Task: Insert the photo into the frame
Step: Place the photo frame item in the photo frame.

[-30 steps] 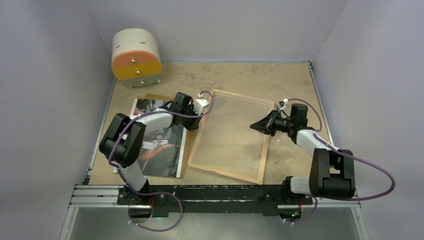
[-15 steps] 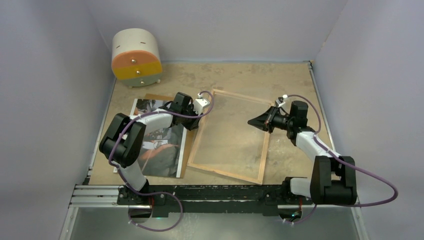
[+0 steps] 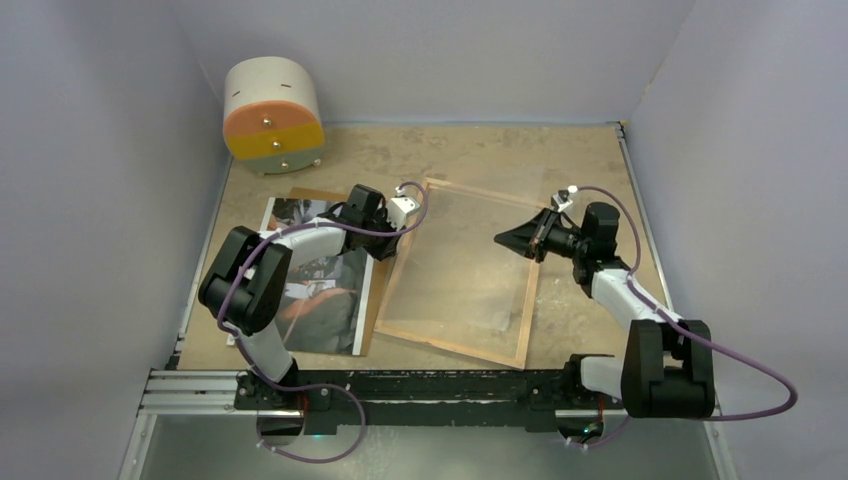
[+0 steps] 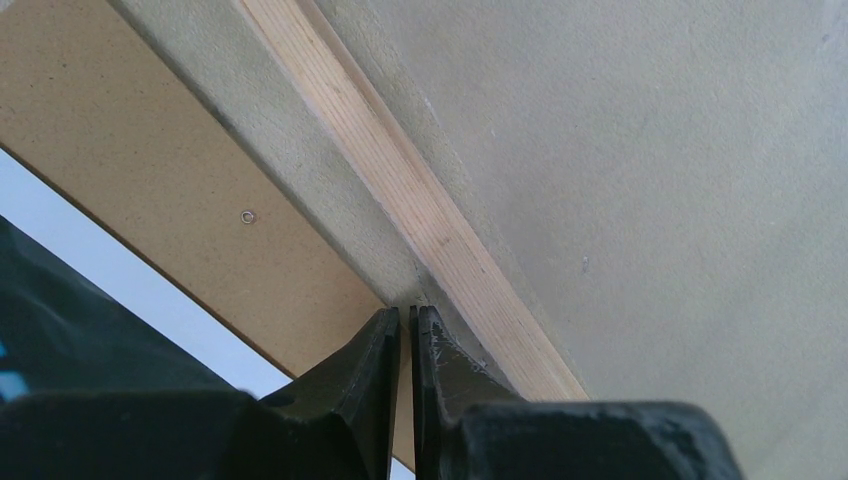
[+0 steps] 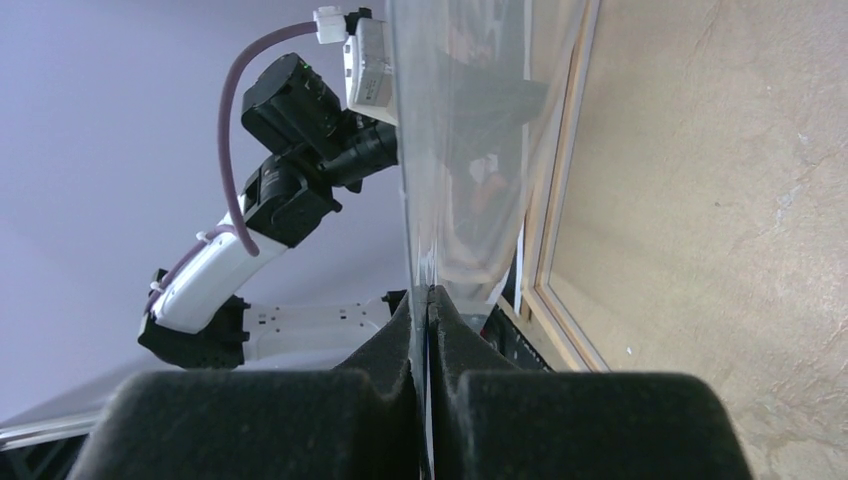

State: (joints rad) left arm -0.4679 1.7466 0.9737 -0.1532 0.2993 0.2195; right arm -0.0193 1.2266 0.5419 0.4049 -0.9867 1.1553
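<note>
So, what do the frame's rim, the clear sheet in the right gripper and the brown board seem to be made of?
Frame's rim: light, bare-looking wood with visible grain.
Clear sheet: transparent and glossy, with reflections; glass or acrylic, I cannot tell which.
Brown board: probably hardboard; matte, evenly brown, finely speckled.

You had round drawer box [image 3: 272, 112], white body, orange and yellow drawer fronts, at back-left corner of tan bench [image 3: 480, 160]. Brown backing board [image 3: 318, 195] lay flat near it, on left half. Metal rail [image 3: 190, 385] ran along near edge.
</note>
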